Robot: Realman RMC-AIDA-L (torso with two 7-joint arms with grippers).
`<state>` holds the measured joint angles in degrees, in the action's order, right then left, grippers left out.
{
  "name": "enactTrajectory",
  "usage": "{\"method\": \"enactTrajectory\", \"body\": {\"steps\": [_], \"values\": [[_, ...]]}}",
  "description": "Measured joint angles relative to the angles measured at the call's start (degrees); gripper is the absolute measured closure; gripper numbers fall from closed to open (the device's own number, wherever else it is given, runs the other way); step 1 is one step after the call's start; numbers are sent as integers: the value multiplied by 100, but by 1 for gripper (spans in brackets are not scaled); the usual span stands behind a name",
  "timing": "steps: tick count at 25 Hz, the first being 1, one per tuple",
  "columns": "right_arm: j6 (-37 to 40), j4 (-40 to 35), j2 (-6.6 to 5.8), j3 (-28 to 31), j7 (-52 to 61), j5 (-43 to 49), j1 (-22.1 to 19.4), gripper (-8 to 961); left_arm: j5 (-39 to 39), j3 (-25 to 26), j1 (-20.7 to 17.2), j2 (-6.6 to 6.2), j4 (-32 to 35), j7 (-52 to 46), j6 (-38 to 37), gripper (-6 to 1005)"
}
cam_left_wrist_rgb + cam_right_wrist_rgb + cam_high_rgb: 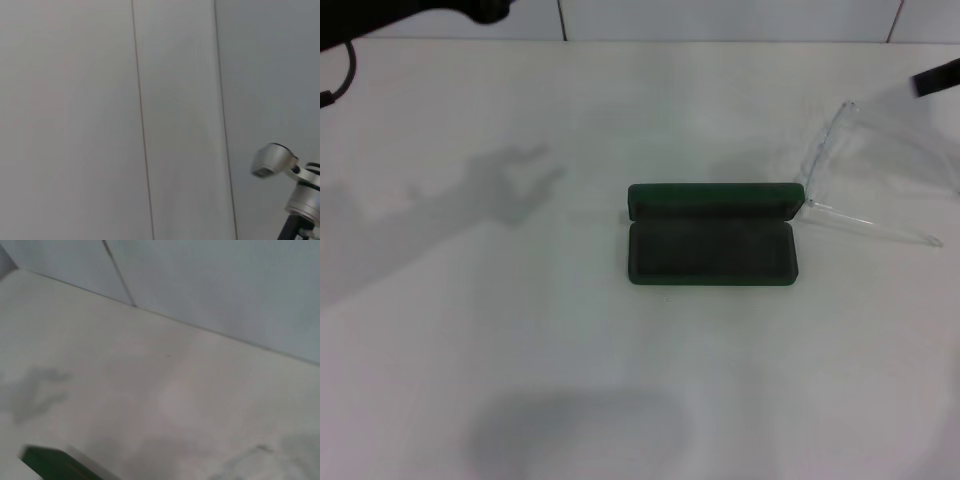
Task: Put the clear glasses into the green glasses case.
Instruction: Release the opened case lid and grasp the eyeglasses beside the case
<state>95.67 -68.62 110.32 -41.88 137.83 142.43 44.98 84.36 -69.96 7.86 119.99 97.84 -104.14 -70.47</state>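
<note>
While the case (712, 234) lies open mid-tabletop (520, 350): step — reaching for the glasses.
Glasses (865, 170): just right of the case, resting on the table.
Right gripper (936, 78): at the frame's edge — jaws can't be told.
Left arm: parked far-left.
Next: close the right gripper on the glasses.

Case: the green glasses case (711, 236) lies open in the middle of the white desk (520, 350), lid tipped back toward the wall, dark lining showing.
Glasses: the clear glasses (865, 165) are at the case's right end, lying on the desk near the dark right claw (936, 80) at the right edge, one clear arm trailing down near the case's right corner.
Left arm: black, up in the far left corner, claw out of sight.
Backdrop: tiled wall (720, 18) behind the desk.
</note>
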Motion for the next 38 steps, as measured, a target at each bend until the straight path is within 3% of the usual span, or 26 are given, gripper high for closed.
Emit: {"method": "enactTrajectory", "body": {"steps": [4, 13, 21, 29, 34, 38], "values": [[-261, 540, 106, -27, 660, 202, 329, 322, 21, 45, 208, -12, -348, 340, -60, 635], [-1611, 1493, 414, -59, 1581, 774, 462, 332, 34, 83, 405, -21, -640, 913, -242, 640], [-2284, 2747, 419, -27, 2004, 831, 828, 356, -131, 56, 677, -74, -1189, 1408, -489, 644], [-2498, 3028, 440, -37, 2257, 1007, 1141, 355, -684, 100, 726, -227, -1716, 1838, -645, 648], [-2562, 3414, 321, -32, 2345, 1031, 1293, 355, -739, 219, 703, -207, -1723, 1846, -757, 650], [-2642, 3565, 300, -25, 2357, 1084, 1322, 355, -814, 305, 692, -185, -1738, 1848, -843, 652]]}}
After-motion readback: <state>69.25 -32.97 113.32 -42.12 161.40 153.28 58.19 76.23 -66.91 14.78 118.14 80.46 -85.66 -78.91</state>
